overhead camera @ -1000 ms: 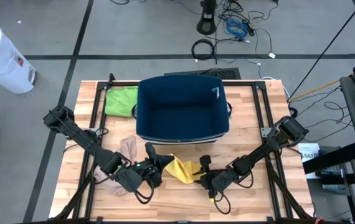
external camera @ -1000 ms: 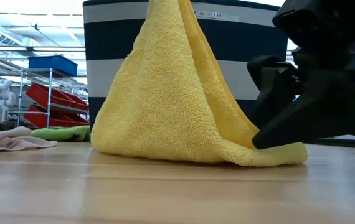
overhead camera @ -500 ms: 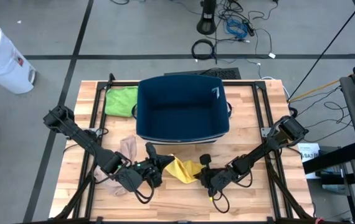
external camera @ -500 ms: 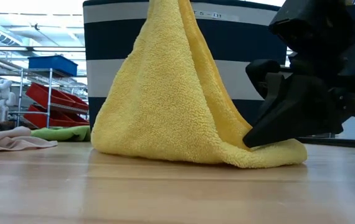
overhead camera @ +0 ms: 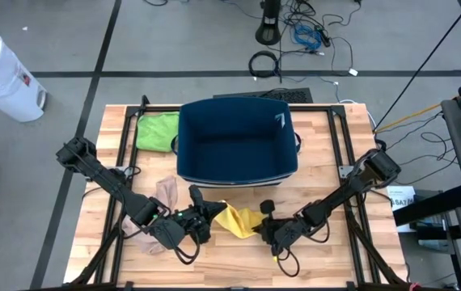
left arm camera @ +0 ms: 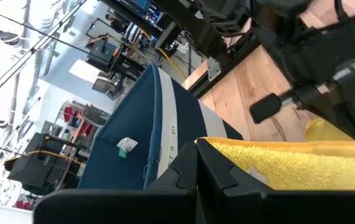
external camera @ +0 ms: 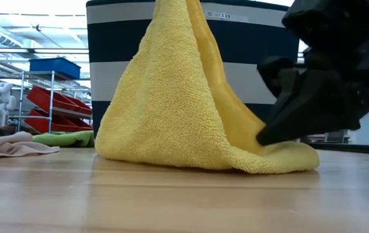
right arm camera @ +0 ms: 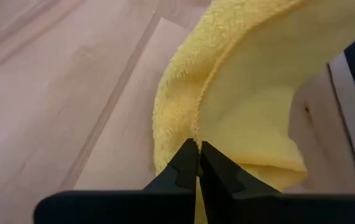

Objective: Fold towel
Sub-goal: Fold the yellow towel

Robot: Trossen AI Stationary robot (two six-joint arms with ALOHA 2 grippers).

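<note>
A yellow towel (overhead camera: 239, 220) is seen at the lower centre of the high view, on the wooden table (overhead camera: 327, 153) just below the dark blue bin (overhead camera: 237, 141). In the low view the towel (external camera: 178, 103) is drawn up into a tall peak at the centre of the frame, its lower edge resting on the table (external camera: 171, 200). The left hand (overhead camera: 200, 215) is placed at the towel's left side in the high view, and in the left wrist view its fingers (left arm camera: 196, 171) are pressed together on a yellow fold. The right hand (overhead camera: 266, 225) is set at the towel's right side; in the right wrist view its fingers (right arm camera: 195, 163) are closed on the towel's edge. A green cloth (overhead camera: 157, 131) lies at the upper left of the table, and a beige cloth (overhead camera: 167, 191) lies left of the towel.
</note>
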